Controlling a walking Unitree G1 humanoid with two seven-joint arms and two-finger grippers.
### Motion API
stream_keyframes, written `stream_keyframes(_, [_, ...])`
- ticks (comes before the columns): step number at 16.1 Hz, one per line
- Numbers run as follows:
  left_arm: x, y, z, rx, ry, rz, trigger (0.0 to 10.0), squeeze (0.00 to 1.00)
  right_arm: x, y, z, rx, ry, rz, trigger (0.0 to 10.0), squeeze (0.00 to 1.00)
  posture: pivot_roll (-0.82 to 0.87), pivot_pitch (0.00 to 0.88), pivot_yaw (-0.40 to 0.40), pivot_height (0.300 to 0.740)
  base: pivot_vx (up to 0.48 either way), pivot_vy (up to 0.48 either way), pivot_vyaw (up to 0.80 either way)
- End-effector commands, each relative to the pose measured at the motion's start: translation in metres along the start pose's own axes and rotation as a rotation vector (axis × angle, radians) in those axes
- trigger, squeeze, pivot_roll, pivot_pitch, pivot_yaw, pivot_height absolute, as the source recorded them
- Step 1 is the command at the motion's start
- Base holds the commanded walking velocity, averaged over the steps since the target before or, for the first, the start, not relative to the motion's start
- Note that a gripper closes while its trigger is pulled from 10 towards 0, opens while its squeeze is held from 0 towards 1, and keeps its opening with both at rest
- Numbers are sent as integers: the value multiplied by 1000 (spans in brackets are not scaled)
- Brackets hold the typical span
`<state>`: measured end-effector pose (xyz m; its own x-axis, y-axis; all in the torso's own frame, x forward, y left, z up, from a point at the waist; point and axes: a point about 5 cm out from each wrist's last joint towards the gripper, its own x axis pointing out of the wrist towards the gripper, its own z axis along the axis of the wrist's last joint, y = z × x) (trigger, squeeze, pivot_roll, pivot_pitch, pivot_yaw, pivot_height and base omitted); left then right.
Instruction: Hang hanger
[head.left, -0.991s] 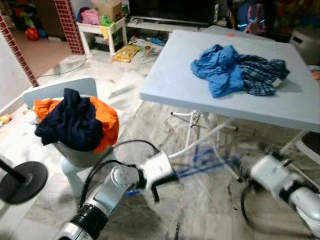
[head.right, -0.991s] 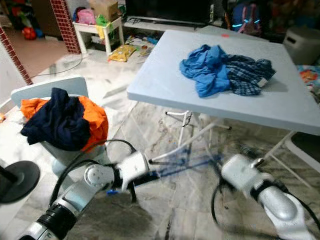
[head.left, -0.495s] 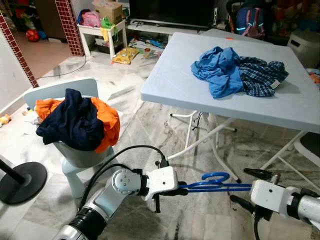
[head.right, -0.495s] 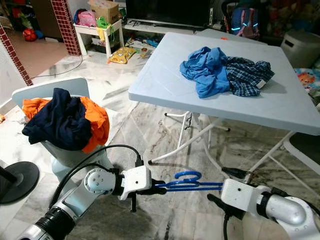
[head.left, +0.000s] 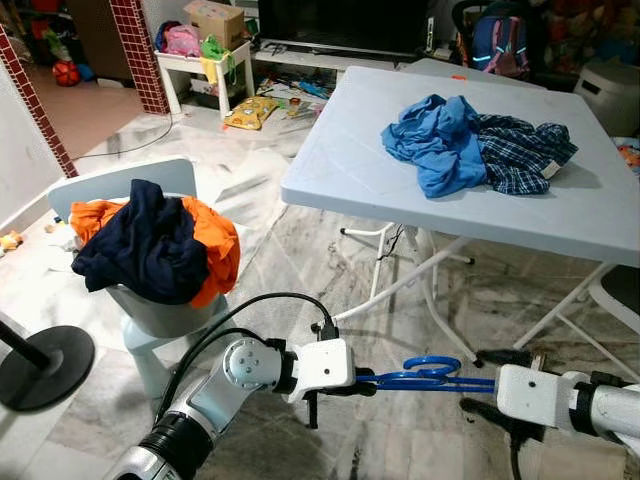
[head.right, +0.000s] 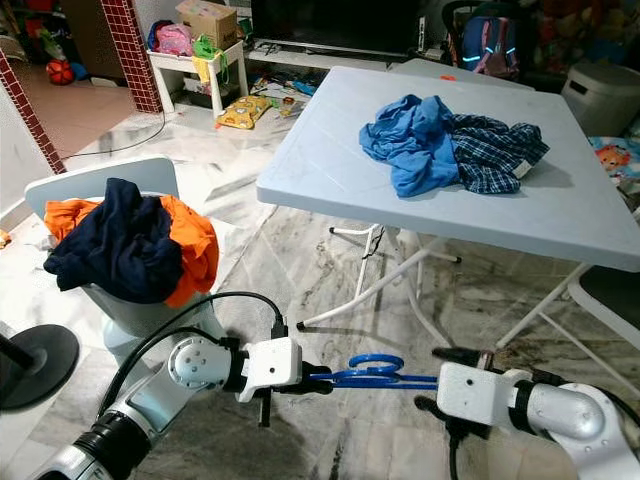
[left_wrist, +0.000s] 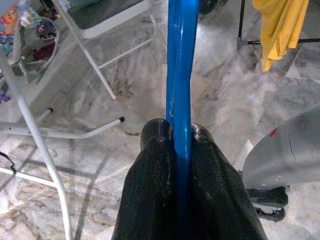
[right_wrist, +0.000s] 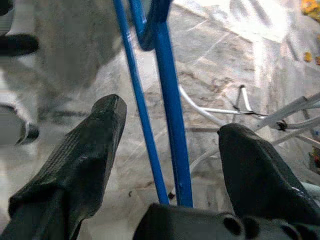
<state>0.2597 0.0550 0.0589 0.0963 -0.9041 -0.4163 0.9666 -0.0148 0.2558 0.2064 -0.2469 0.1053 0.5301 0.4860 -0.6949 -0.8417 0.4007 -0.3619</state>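
Two pincers meet low over the floor: the left pincer (left_wrist: 182, 150) is clamped on one end of the blue hanger (head.left: 425, 376), while the right pincer (right_wrist: 170, 145) is spread wide around its other end. Beyond them stands the surface (head.left: 360, 170) with clothes (head.left: 470, 140). The hanger looks mid-handover, so next the right should probably close before the left releases.

Each arm is a run of silver, rounded segments ending in a white, boxy wrist block just behind its hand. A black cable (head.left: 250, 310) loops above the left arm. The left hand (left_wrist: 182, 150) and right hand (right_wrist: 172, 135) each carry two long black fingers with ribbed pads (right_wrist: 90, 150).
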Motion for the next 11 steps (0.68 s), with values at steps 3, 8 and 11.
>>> stream_keyframes(3, [1,4,5,40,-3,-18,10000,0,-3,1,-3,-52,65,36,0,0,-24,0,-28,740,0,0,0])
stream_keyframes(8, [3,5,6,55,-6,-20,10000,0,2,6,-5,-55,94,60,0,0,-22,0,-30,740,0,0,0])
stream_keyframes(11, [4,5,6,61,-4,-20,10000,0,4,6,-5,-52,93,62,0,0,-22,0,-31,740,0,0,0])
